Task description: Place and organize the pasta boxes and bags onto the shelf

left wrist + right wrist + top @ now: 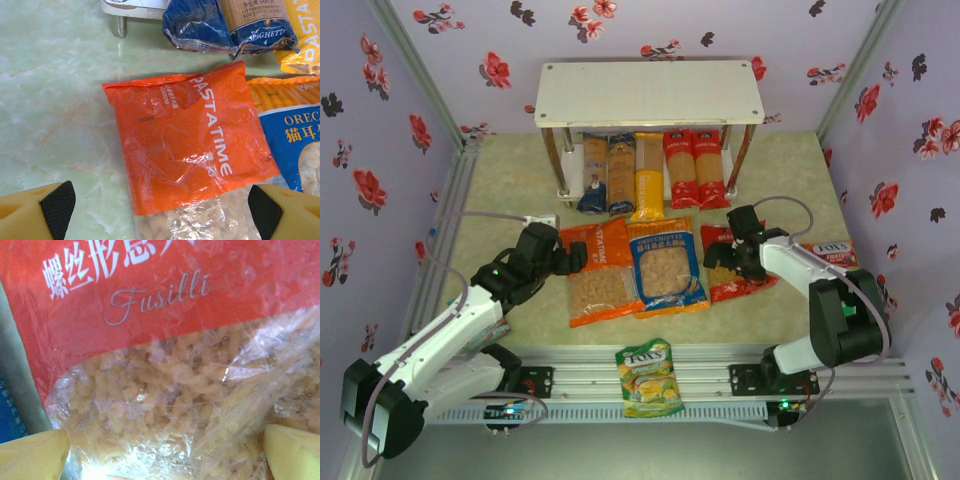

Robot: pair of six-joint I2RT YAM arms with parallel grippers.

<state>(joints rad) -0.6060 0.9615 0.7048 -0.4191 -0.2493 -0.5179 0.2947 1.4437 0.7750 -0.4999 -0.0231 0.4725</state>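
Note:
The shelf (650,92) stands at the back, and under its top board lie the pasta boxes: two brown ones with blue ends (608,176), a yellow one (648,182) and two red ones (694,168). In front lie three bags: orange (598,275), blue-and-orange (665,266) and red (740,285). My left gripper (575,260) hangs open over the orange bag (190,145), its fingertips (57,202) wide to either side. My right gripper (730,262) is open and very close over the red bag (165,305), at its clear window of fusilli.
A green-yellow Fox's candy bag (650,378) lies on the front rail. A red Fox's bag (835,255) lies by the right arm. A shelf post (119,25) stands just beyond the orange bag. Flowered walls close in both sides and the back.

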